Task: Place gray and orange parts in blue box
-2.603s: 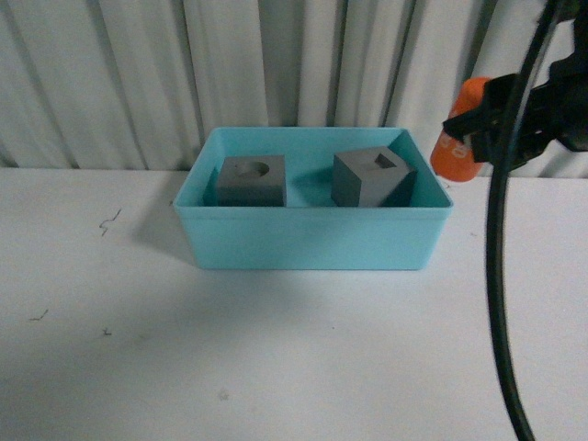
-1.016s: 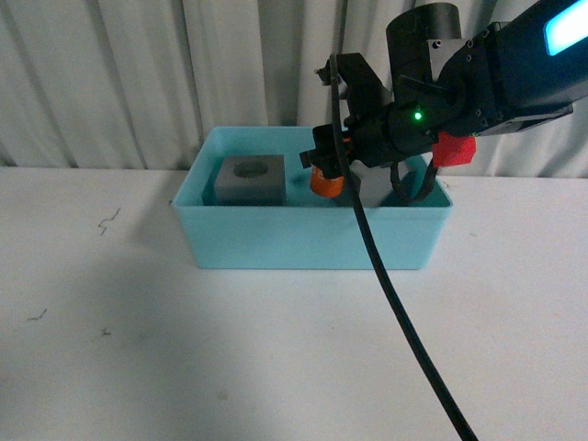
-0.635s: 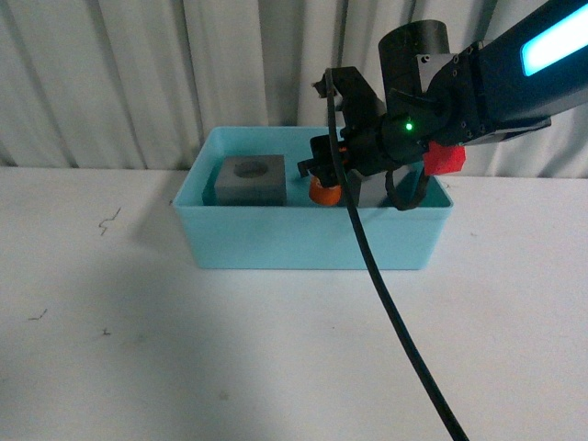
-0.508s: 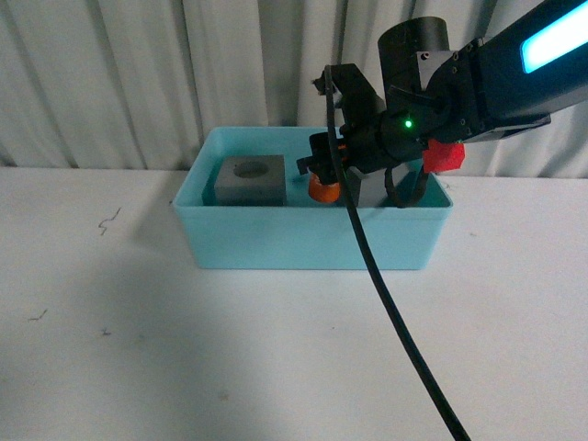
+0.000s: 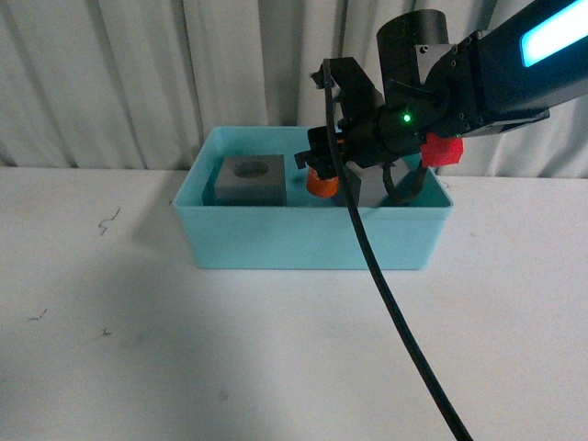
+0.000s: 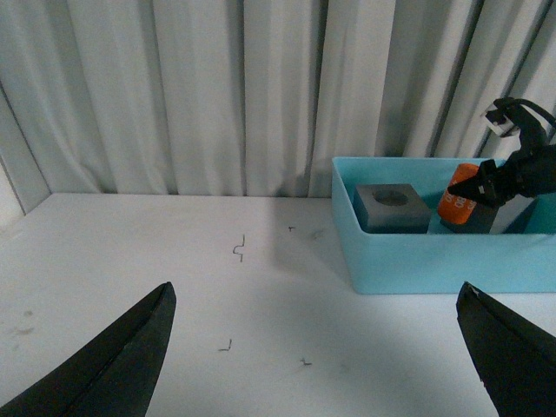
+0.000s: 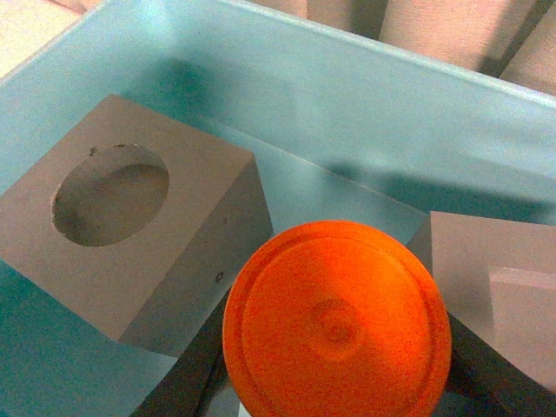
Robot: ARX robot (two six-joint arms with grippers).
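Front view. Right gripper (image 5: 323, 170) poised over the middle of the blue box (image 5: 312, 241), jaws clamped on the orange cylinder (image 5: 322, 184). Cylinder held above the box floor, between the two gray cubes. Cube with round recess (image 5: 250, 180) resting in the left half of the box; second cube partly hidden behind the arm. Black cable (image 5: 386, 294) trailing from the arm toward the near edge of the white table (image 5: 138, 349). Left gripper absent from this view.

Left wrist view. Left gripper (image 6: 313, 347) well apart from the box, out over bare table, with only two dark fingertips (image 6: 130, 347) visible, set wide apart and holding nothing. Box at far right, with the orange cylinder visible above its rim beside the round-recess cube.

Right wrist view. Flat orange end face of the cylinder filling the centre, dark jaw edges on either side. Round-recess cube close on one side, cube with square recess (image 7: 499, 295) close on the other, bare box floor between.

Risks, as judged. Narrow gap between cubes: release slightly off-centre likely to land the cylinder on a cube edge, leaving it tilted or rolling. Release from height likely to cause a bounce. Cable drag across the rim a possible cause of box shift.
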